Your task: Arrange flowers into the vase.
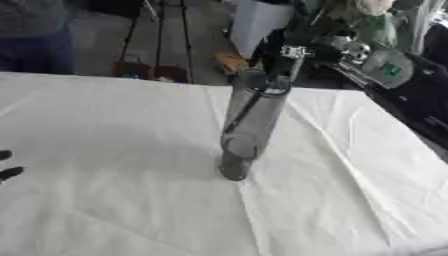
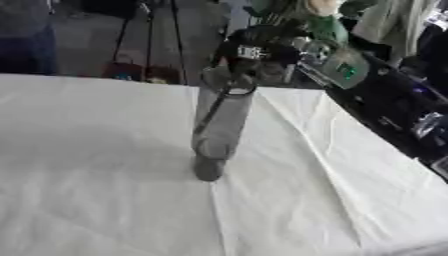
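Fingers of the right hand [image 2: 254,52] curl round a dark flower stem [image 1: 248,111] just above the mouth of the vase [image 1: 249,127], with pale blooms and green leaves [image 2: 319,15] bunched above the hand. The stem slants down inside the vase. The left hand [image 1: 9,165] shows only as dark fingertips at the left edge; whether it is open cannot be told. The vase is tall, narrow, smoky glass on a small base, so a sideways nudge from the hand could likely tip it. It stands mid-bench on a creased white cloth [image 1: 105,150].
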